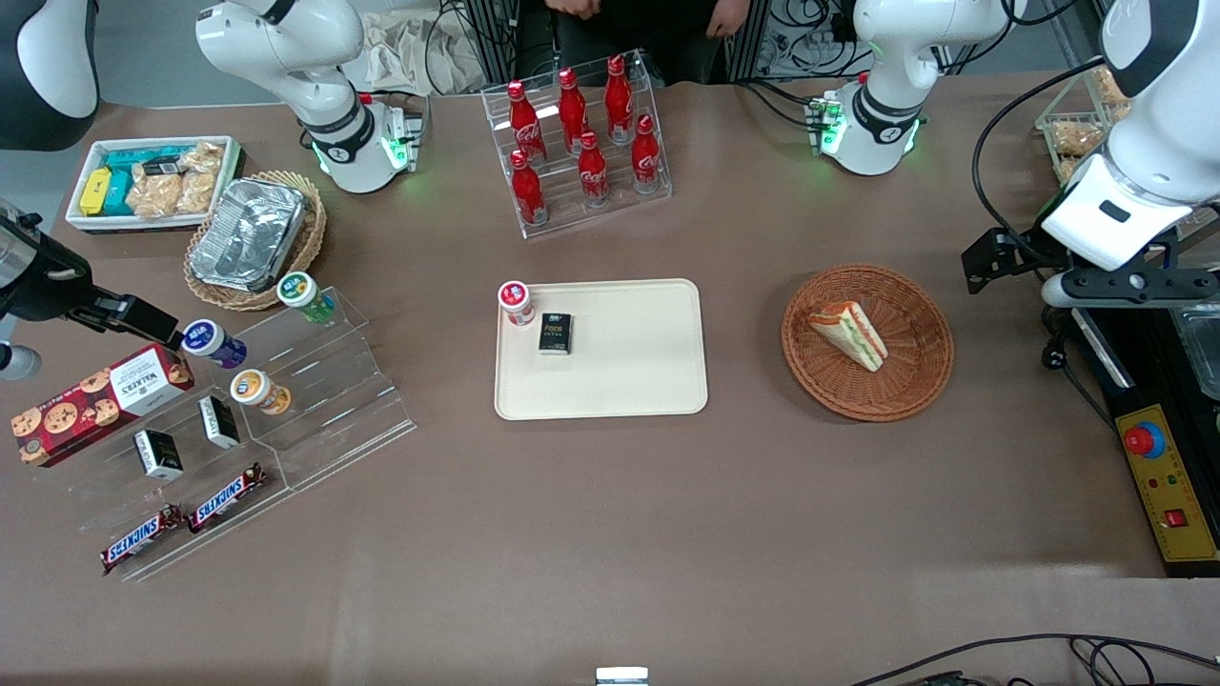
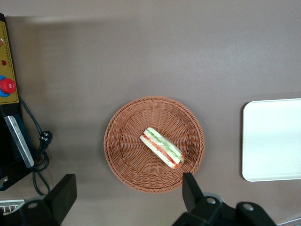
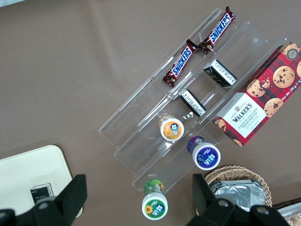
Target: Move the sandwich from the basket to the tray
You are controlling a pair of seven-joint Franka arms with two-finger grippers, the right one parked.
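The sandwich [image 1: 850,333], a pale wedge with red, green and orange layers, lies in the round reddish-brown wicker basket [image 1: 905,367]. The cream-beige tray [image 1: 620,376] lies beside the basket, toward the parked arm's end. My left gripper [image 1: 1129,286] hangs high above the table just outside the basket's rim, toward the working arm's end. The left wrist view looks down on the sandwich [image 2: 162,147] in the basket [image 2: 129,150], with the tray's edge [image 2: 273,141] beside it. The gripper [image 2: 127,195] is open wide and empty there, its fingers [image 2: 193,190] above the basket's rim.
A small red-capped bottle [image 1: 516,303] and a black box [image 1: 555,333] sit on the tray. A rack of red cola bottles [image 1: 581,133] stands farther from the camera. A control box with a red button [image 1: 1168,486] lies near the gripper. A clear stepped shelf of snacks [image 1: 248,419] stands toward the parked arm's end.
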